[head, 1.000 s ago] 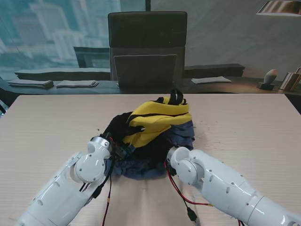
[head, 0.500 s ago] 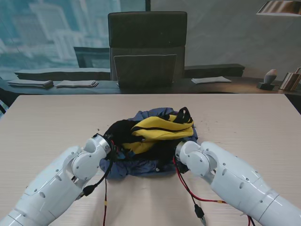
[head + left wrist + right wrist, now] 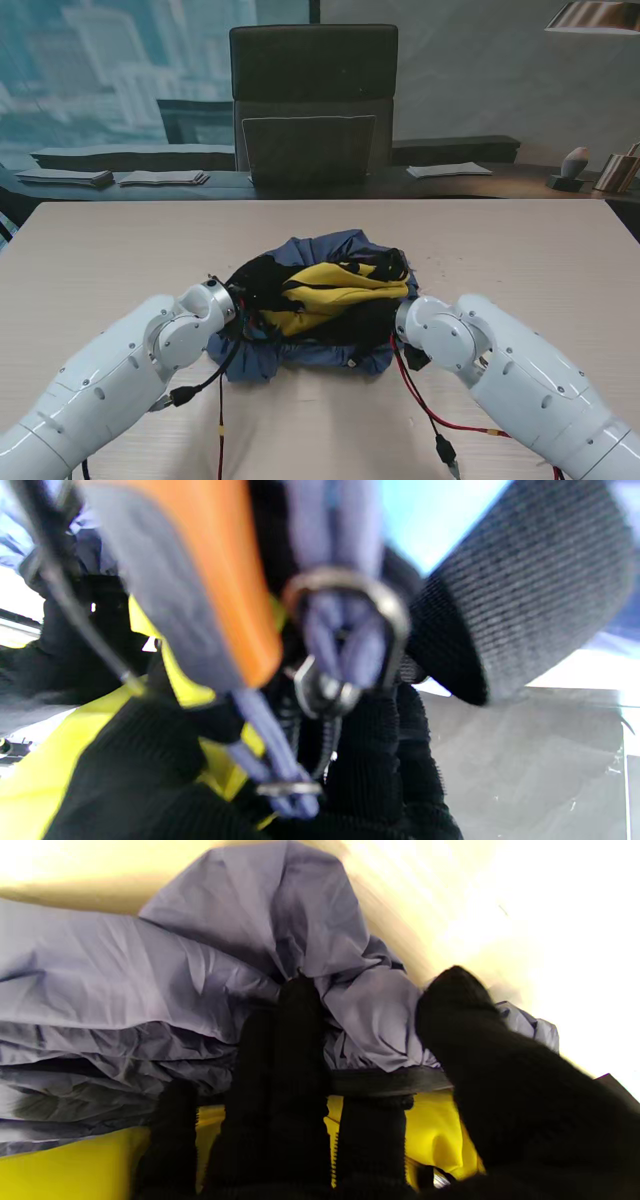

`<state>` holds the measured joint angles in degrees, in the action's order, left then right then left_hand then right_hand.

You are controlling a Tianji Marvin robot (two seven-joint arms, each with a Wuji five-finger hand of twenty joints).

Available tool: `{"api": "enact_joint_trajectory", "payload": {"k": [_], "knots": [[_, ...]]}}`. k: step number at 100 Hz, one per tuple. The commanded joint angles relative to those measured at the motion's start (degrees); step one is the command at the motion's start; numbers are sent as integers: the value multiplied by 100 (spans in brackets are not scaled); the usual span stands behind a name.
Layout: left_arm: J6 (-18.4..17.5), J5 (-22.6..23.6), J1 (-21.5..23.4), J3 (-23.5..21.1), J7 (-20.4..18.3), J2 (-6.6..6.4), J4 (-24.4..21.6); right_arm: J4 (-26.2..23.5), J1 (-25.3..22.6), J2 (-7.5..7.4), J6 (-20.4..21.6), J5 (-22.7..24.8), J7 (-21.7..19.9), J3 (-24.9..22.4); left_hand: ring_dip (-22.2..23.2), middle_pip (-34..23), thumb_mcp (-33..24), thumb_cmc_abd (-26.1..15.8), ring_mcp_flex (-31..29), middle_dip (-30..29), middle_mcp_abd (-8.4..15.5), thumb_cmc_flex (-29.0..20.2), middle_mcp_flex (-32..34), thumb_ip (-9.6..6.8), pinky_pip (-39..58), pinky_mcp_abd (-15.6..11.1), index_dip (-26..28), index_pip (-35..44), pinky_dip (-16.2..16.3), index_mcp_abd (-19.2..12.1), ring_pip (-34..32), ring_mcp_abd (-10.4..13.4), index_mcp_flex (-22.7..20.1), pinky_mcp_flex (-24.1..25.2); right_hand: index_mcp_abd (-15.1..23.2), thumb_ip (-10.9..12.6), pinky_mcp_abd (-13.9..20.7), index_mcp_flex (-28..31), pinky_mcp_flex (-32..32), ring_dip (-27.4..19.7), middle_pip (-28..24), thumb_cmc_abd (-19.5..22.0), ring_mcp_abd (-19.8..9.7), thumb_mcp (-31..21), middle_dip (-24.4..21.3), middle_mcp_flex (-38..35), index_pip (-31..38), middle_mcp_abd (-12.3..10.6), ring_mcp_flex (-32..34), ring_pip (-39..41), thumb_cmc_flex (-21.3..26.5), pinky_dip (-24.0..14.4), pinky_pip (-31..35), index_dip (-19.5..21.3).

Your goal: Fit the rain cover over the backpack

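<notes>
Glossy white rounded arm shells (image 3: 110, 375) — black knit-gloved fingers (image 3: 295, 1080) (red and black cables (image 3: 425, 405) trailing).

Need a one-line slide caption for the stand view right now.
Both hands work a blue rain cover around a yellow-and-black backpack on the table.

Since 1 s ago we've pulled the blue rain cover (image 3: 330, 245) up from the near side, so it now wraps round the far edge of the backpack (image 3: 330, 290) & less yellow shows. The pack sits flatter & lower vs. before. Our left hand (image 3: 245, 305) & right hand (image 3: 400, 335) have spread further apart along its sides.
</notes>
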<state>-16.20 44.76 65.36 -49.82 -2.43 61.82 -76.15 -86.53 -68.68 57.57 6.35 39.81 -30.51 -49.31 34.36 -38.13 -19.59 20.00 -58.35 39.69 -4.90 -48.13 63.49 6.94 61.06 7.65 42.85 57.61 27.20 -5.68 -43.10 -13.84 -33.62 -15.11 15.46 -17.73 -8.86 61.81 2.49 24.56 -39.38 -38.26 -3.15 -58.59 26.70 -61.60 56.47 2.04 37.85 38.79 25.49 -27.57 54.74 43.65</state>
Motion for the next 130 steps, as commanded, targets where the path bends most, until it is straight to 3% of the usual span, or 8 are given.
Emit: {"api": "enact_joint_trajectory", "payload": {"k": [1,8,31,53,72,85,96,130], "knots": [[-22,84,32,55,-127,-53,203,7,-161,-45,-6,-226,1,-134,125,46,-462,151,-41,115,115,-615,17,-34,-103,-200,156,197,133,-1111,51,91,-307,178,-53,199,-119,339,49,-184,24,116,-73,154,-309,-858,190,175,718,-201,186,-41,194,192],[-12,101,-15,118,-131,-55,242,-68,-266,-35,-308,-579,-81,-226,125,57,-479,170,-33,117,110,-599,25,-36,-131,-160,126,171,132,-1119,58,94,-329,226,-295,249,-170,285,20,-96,-508,115,222,195,-54,-1402,245,694,1246,-80,333,302,302,234],[2,121,-150,346,89,-13,472,-341,-626,-35,-233,-737,-94,-661,202,-49,-518,178,189,248,229,-399,-117,-45,-316,133,-26,64,121,-1318,29,186,-416,521,-603,258,-346,248,-490,1065,-2894,-12,335,58,1384,-1951,352,1458,2273,2013,459,483,1040,216],[-3,282,-227,553,372,15,608,-736,-1273,72,1174,-101,1024,-1308,498,75,-812,340,1655,1193,533,1,-931,-116,-685,539,-238,-218,54,-1557,-23,268,-685,1269,-828,220,-507,322,-736,1163,-3004,-161,317,-373,1348,-1944,459,1629,2292,2190,441,251,1190,139],[-90,255,-274,602,341,14,602,-724,-1477,219,2049,1217,2710,-1432,297,315,-997,676,2405,1060,620,315,-1461,-125,-918,585,-1276,-189,-96,-1564,137,310,-937,1597,-863,125,-573,401,-1024,1093,-2949,-325,232,-735,1224,-2105,525,1544,2428,2169,319,25,1412,113],[-19,179,-72,372,-82,-50,259,-476,-1341,279,2034,1801,3632,-1238,-44,934,-1053,371,3353,-533,306,1779,-3029,-279,-1294,592,-1696,-1639,-318,-223,824,352,636,1852,-804,40,-612,423,-1159,1039,-2943,-495,191,-943,1212,-2189,562,1441,2549,2122,229,6,1531,108],[90,-106,269,-78,-576,-100,-251,-289,-1190,287,1824,1880,3752,-1074,-416,1416,325,175,4002,-1105,159,1710,-3986,-385,-1784,583,-2115,-2250,-583,303,1474,339,1798,1937,-835,29,-604,430,-1106,1026,-2946,-435,205,-949,1220,-2187,565,1446,2525,2101,212,20,1547,84],[413,-656,1201,-1337,-1819,-285,-1758,50,-984,320,1542,1927,4065,-843,-1262,2843,1698,38,5248,-2203,-94,1359,-5381,-494,-3026,623,-3012,-3804,-1059,543,2793,265,2485,1898,-834,40,-621,408,-1077,1005,-2924,-411,202,-921,1221,-2187,571,1432,2512,2092,216,57,1588,81]]}}
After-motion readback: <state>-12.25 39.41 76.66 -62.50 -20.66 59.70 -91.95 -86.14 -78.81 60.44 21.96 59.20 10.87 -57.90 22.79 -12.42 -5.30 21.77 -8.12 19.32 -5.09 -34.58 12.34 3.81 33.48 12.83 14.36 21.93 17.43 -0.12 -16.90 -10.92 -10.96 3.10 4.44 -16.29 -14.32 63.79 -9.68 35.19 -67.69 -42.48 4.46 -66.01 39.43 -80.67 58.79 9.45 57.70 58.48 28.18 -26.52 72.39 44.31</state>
